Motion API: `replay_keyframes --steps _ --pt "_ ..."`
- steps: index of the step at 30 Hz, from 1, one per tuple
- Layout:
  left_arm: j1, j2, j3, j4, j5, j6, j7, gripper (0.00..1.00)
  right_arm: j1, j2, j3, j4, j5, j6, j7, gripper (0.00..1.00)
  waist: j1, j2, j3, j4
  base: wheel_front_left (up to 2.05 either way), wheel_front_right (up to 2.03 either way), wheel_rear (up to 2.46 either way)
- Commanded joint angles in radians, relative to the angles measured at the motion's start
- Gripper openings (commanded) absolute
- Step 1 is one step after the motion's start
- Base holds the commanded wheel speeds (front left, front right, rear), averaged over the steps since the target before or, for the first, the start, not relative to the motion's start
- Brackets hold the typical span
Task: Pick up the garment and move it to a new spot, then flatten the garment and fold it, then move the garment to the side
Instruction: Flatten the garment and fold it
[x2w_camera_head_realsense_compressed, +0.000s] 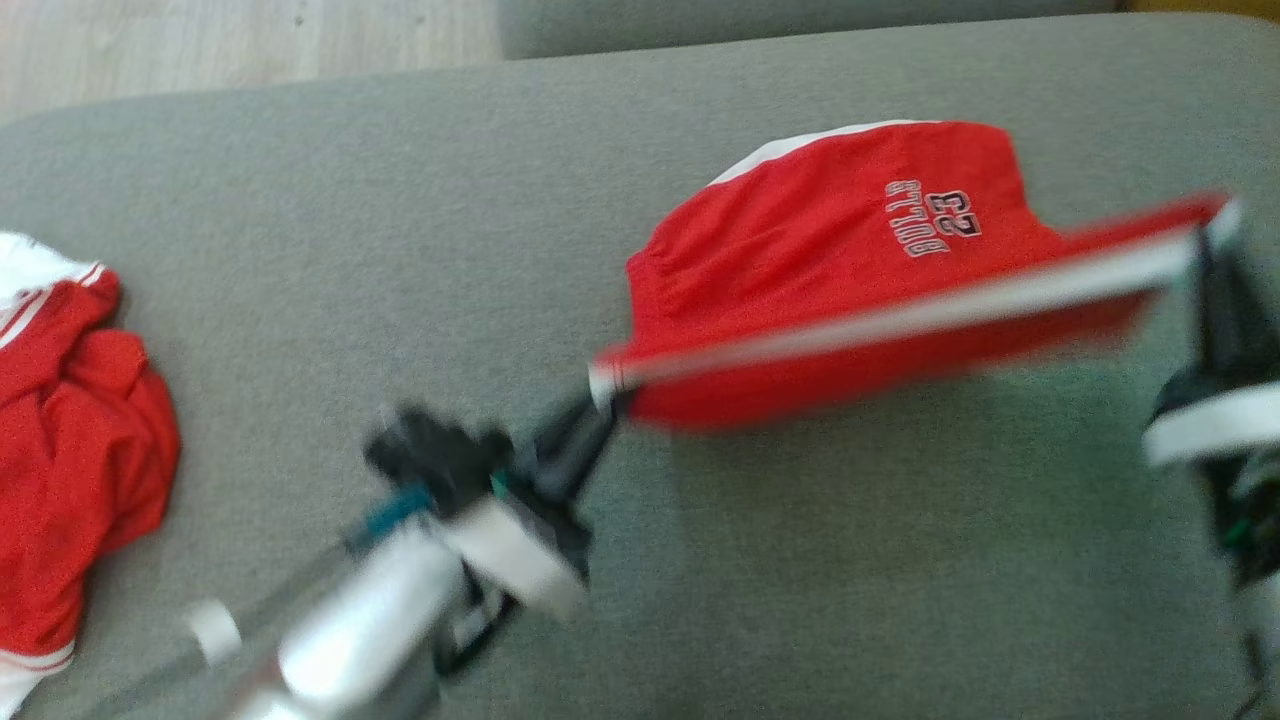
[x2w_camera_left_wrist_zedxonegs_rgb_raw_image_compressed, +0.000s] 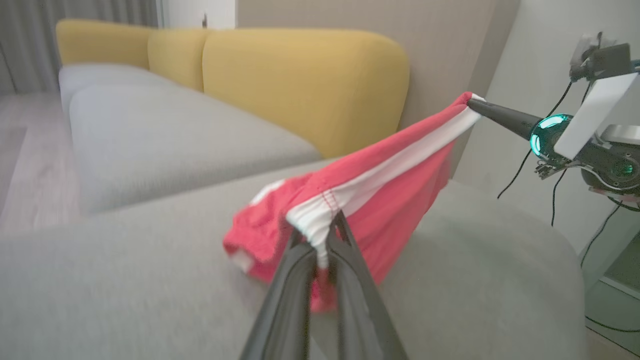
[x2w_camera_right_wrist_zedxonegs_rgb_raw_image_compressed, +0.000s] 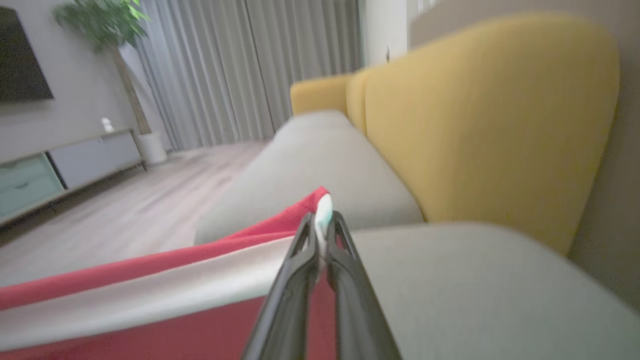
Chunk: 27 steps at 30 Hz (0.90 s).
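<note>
1. Head view: red jersey garment with white band (x2w_camera_head_realsense_compressed: 830, 250) stretched in mid-air across centre and right of frame, over grey fabric sofa seat (x2w_camera_head_realsense_compressed: 400, 250). Closed on band's end at centre: left gripper (x2w_camera_head_realsense_compressed: 605, 398); closed on other end at right edge: right gripper (x2w_camera_head_realsense_compressed: 1202, 238). Crumpled red-and-white cloth (x2w_camera_head_realsense_compressed: 70, 470) at left edge.
2. Left wrist view: fingers (x2w_camera_left_wrist_zedxonegs_rgb_raw_image_compressed: 292, 285) pinched tight on white band at lower centre.
3. Right wrist view: fingers clamped on band tip at centre; yellow padded backrest (x2w_camera_right_wrist_zedxonegs_rgb_raw_image_compressed: 490, 125) at upper right.
</note>
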<state>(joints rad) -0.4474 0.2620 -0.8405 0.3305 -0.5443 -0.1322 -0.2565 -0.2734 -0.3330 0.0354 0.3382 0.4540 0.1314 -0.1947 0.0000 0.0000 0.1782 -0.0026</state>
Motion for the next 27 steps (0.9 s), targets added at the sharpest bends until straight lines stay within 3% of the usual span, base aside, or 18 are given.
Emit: replay_keyframes --steps 1,5,8,13,19,23,27 --pt "-0.119 0.037 0.034 -0.045 -0.025 0.002 -0.005 0.00 -0.065 -0.053 -0.017 -0.079 -0.001 -0.001 -0.001 0.00 0.0000 0.0000 -0.013 -0.017 0.00 0.00 0.00" --pt "-0.312 0.084 0.004 -0.066 -0.100 0.002 0.022 0.00 -0.208 -0.092 -0.019 -0.198 0.002 -0.001 0.084 0.00 0.0000 0.0000 -0.011 -0.052 0.00 0.00 0.00" --pt "-0.476 0.099 -0.010 -0.048 -0.172 0.002 0.052 0.00 -0.359 -0.114 0.014 -0.223 0.014 -0.001 0.152 0.00 0.0000 0.0000 0.017 -0.074 0.00 0.00 0.00" --pt "-0.790 0.093 -0.049 0.071 -0.243 0.002 0.082 0.00 -0.700 -0.123 0.085 -0.104 -0.005 -0.001 0.176 0.00 0.0000 0.0000 0.116 -0.098 0.00 0.00 0.00" --pt "-1.108 0.007 -0.078 0.275 -0.208 0.002 0.005 0.00 -1.034 -0.131 0.138 0.060 -0.067 -0.001 0.066 0.00 0.0000 0.0000 0.223 -0.091 0.00 0.00 0.00" --pt "-1.178 -0.035 0.004 0.259 -0.138 0.002 -0.004 0.00 -1.138 -0.161 0.159 0.116 -0.081 -0.001 0.002 0.00 0.0000 0.0000 0.266 -0.081 0.00 0.00 0.00" --pt "-1.081 -0.041 0.082 0.173 -0.064 0.002 -0.005 0.00 -1.124 -0.180 0.178 0.133 -0.057 -0.001 -0.032 0.00 0.0000 0.0000 0.280 -0.066 0.00 0.00 0.00"
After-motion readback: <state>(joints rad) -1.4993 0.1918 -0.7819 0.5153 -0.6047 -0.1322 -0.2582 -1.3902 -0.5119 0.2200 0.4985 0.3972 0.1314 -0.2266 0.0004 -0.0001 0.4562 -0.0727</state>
